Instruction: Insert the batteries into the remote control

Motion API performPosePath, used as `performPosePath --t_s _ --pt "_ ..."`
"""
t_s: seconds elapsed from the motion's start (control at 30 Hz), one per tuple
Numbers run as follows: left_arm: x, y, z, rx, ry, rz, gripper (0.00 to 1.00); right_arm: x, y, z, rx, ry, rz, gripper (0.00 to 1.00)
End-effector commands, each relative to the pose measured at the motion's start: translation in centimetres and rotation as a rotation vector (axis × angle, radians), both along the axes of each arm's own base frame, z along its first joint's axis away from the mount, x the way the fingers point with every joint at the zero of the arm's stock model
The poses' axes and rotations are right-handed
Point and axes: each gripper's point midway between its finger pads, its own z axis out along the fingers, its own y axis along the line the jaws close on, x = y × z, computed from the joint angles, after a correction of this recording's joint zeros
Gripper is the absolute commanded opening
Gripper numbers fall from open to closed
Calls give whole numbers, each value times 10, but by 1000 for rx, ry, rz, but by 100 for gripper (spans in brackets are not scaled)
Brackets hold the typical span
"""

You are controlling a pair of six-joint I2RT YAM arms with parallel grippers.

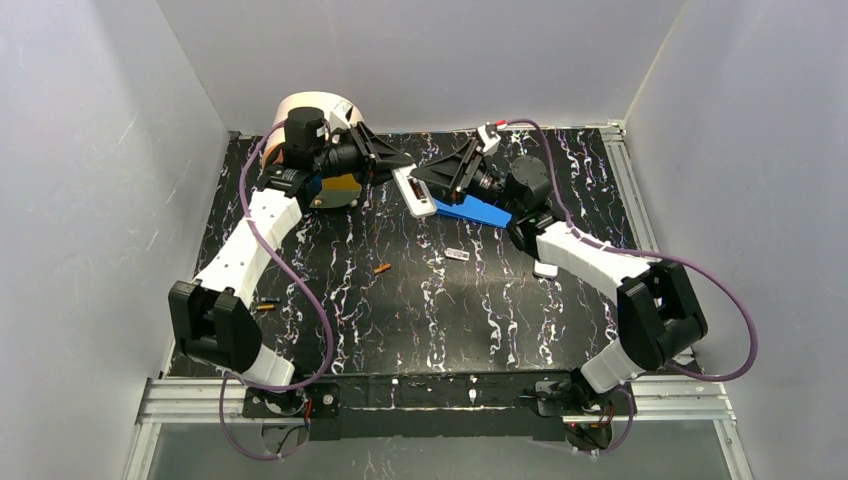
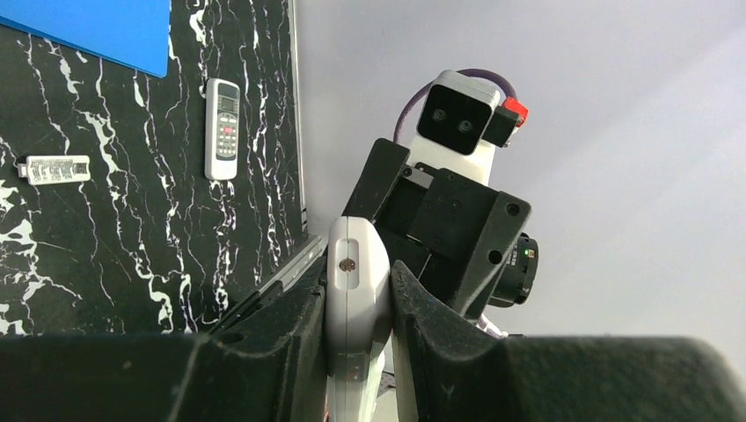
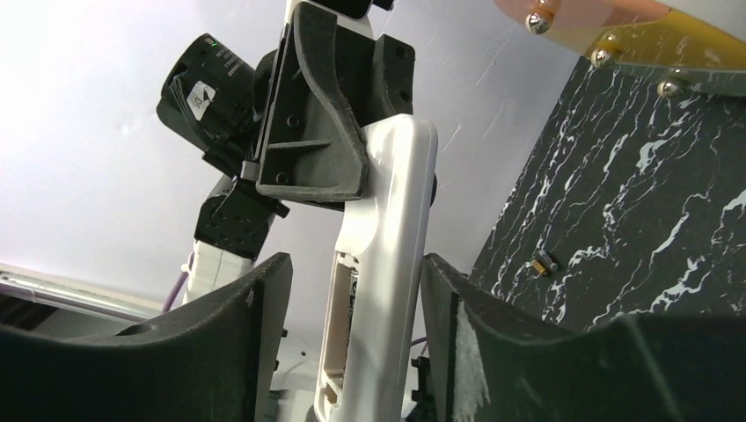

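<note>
The left gripper [image 1: 398, 168] is clenched on one end of a white plastic remote control [image 1: 414, 193], which is held up off the black marbled bench [image 1: 440, 310] near its far edge. The right gripper [image 1: 432, 188] is set against the remote's middle. One orange cylindrical battery [image 1: 382, 268] is seen loose at mid-bench, well apart from both grippers. A second orange battery [image 1: 265, 306] is seen by the left arm. No battery is seen in either gripper.

In the left wrist view the remote [image 2: 352, 251] is pinched edge-on between the two black fingers [image 2: 303, 308]. A second grey-white remote [image 2: 222, 127] and a small white rectangular piece [image 2: 54, 169] are left on the bench.

In the right wrist view the right gripper [image 3: 354, 268] is released. Its jaws stand apart around the remote, with a gap on one side. The battery bay [image 3: 345, 303] is exposed. Whether a cell is seated cannot be told.

Risks, as judged:
- The remote is gripped at one end only, so a sideways push from the right jaws could twist it loose.
- The thin batteries may roll when they are grasped.
</note>
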Motion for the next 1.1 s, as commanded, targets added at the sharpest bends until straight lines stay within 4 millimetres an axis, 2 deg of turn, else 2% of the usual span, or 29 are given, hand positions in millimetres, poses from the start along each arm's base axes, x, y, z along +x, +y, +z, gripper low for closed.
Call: performPosePath --t_s 0.0,0.07,0.17,0.33,0.5,0.57,0.63,0.73,0.83,0.9,1.07 --pt "-4 -5 24 -34 -119 -58 0 0 -13 38 49 -148 -29 68" --pt "-5 -5 33 -39 -208 -82 0 2 -22 40 56 -157 -72 76" --pt "-13 -7 48 -18 -412 -169 0 3 -32 40 25 -196 -110 79" --pt "-37 -2 44 75 -729 -309 0 7 -51 36 -80 -269 -199 80" --pt "-59 3 41 108 -881 -378 0 21 -68 18 -246 -285 -310 79" --pt "-60 6 43 106 -882 -379 0 31 -73 1 -352 -275 -342 78" --pt "-60 8 44 121 -889 -357 0 41 -79 -30 -496 -241 -358 77" --pt "-51 17 41 201 -895 -262 0 51 -77 -57 -590 -216 -342 73" --pt "-27 44 19 402 -800 -60 0 56 -62 -81 -680 -164 -312 67" --pt "-15 66 8 498 -728 87 0 55 -51 -111 -806 -77 -300 66" --pt "-16 106 -11 651 -639 273 0 50 -20 -174 -968 55 -270 64"
